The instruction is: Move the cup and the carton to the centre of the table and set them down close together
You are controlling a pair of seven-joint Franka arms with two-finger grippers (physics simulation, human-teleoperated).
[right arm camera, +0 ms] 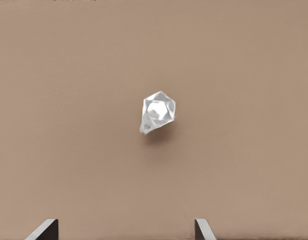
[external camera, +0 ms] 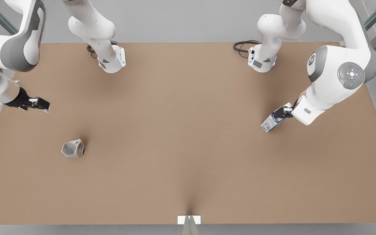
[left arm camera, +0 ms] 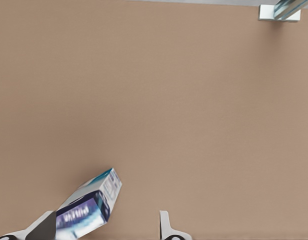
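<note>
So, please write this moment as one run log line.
left gripper: at carton, open | right gripper: open, above table | cup: on its side, untouched

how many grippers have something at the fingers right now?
1. The left gripper, on the front view's right, has the tilted carton against one finger. The right gripper, on the front view's left, is open above the cup.

The carton (external camera: 274,121) sits tilted at the left end effector (external camera: 284,112), on the front view's right side of the tabletop (external camera: 188,130), one finger (left arm camera: 167,227) apart from it. The cup (external camera: 73,148) lies on the tabletop ahead of the right end effector (external camera: 41,104), well apart from it and far from the carton.
</note>
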